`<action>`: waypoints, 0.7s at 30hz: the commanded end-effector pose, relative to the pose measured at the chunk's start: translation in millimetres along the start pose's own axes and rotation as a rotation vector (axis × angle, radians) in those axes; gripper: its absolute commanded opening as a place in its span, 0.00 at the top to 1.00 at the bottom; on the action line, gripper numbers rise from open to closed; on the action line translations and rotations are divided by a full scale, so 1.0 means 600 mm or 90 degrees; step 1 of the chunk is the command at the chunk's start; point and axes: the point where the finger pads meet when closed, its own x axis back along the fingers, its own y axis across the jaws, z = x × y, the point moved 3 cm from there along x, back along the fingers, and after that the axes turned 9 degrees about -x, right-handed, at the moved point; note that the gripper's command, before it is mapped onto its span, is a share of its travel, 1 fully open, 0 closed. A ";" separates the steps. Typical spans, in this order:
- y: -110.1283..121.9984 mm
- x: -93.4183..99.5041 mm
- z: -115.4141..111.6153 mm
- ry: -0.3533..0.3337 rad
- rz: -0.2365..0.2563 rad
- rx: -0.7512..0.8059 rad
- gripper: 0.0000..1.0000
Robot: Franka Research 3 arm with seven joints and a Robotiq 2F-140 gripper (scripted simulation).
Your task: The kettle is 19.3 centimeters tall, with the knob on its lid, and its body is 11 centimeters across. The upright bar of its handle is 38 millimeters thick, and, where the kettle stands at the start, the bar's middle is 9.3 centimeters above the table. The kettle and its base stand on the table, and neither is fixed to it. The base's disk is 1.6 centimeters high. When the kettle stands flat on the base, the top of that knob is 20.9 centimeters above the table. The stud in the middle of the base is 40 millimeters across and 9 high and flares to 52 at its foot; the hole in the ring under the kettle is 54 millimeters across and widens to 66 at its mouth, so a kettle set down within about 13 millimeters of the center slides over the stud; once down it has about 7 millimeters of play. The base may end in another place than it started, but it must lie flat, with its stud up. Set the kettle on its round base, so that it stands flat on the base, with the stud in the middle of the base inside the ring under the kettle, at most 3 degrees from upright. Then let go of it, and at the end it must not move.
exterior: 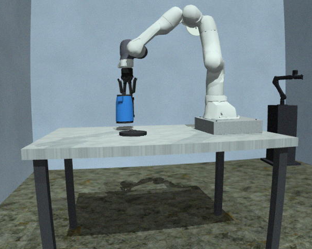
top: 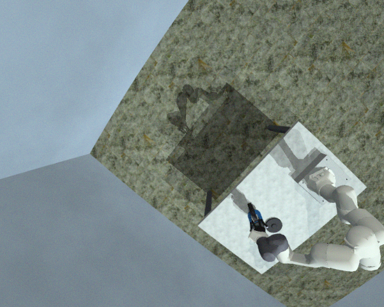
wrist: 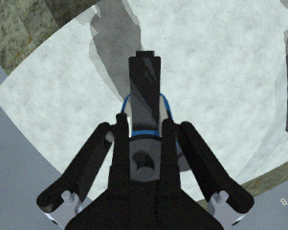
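Note:
The blue kettle (exterior: 124, 108) hangs upright in the air above the table, held by its dark handle bar (exterior: 133, 106). My gripper (exterior: 126, 93) points down and is shut on that handle; in the wrist view the dark handle (wrist: 145, 99) sits between the fingers, with the kettle's blue rim just visible. The round dark base (exterior: 132, 133) lies flat on the table, a little to the right of and below the kettle. From above, the kettle (top: 253, 216) is left of the base (top: 273, 224), not over it.
The arm's grey mounting block (exterior: 228, 124) stands on the table's right rear. A black stand with a camera arm (exterior: 282, 118) stands off the table to the right. The table's near edge (exterior: 158, 150) runs along the front.

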 end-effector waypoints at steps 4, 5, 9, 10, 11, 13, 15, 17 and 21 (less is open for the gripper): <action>0.010 0.008 -0.023 -0.003 0.010 -0.012 1.00; 0.013 0.008 -0.026 -0.003 0.010 -0.012 1.00; 0.026 0.007 -0.040 -0.003 0.010 -0.012 1.00; 0.030 0.007 -0.044 -0.003 0.010 -0.012 1.00; 0.033 0.007 -0.048 -0.003 0.010 -0.012 1.00; 0.041 0.007 -0.056 -0.003 0.010 -0.012 1.00; 0.041 0.007 -0.056 -0.003 0.010 -0.012 1.00; 0.048 0.007 -0.063 -0.003 0.010 -0.012 1.00; 0.063 0.007 -0.080 -0.003 0.010 -0.012 1.00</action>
